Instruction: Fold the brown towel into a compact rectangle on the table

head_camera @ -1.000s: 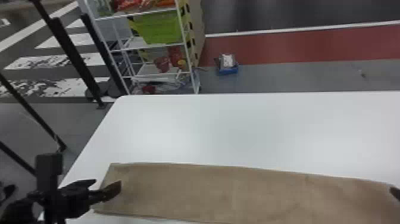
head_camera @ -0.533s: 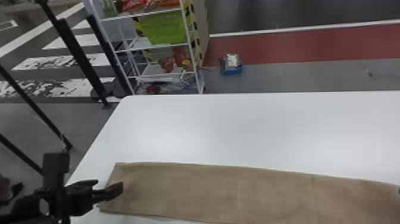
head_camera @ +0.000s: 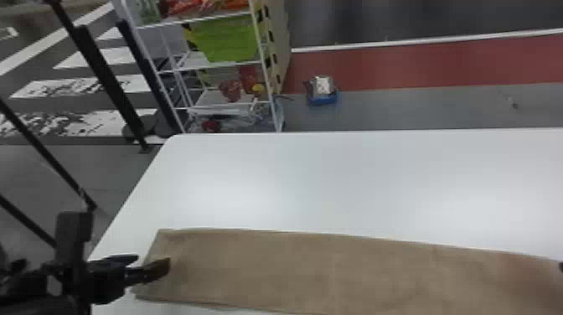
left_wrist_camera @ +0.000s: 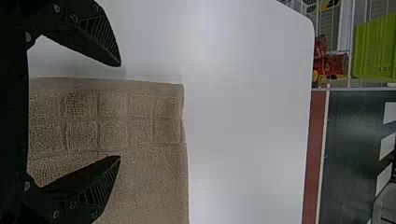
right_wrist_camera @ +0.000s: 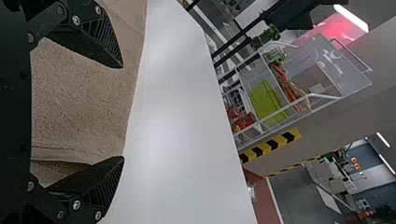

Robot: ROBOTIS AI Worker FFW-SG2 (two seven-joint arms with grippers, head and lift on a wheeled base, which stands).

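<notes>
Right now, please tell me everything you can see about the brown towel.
The brown towel looks like terry cloth, with a grid of squares at its left end. It lies mostly flat, a long strip along the near part of the white table, with layered edges at its right end. The open fingers of the left gripper and right gripper are at its ends; I cannot tell if they touch it.

Two soft glare patches are spreading on the table (head_camera: 352, 167) between its far edge and the brown towel (head_camera: 293, 272). Strip light (right_wrist_camera: 351, 17) is glowing white. Faint shadow is hugging the towel's edge. Floor (head_camera: 54, 167) past the table's left edge is looking dimmer.
</notes>
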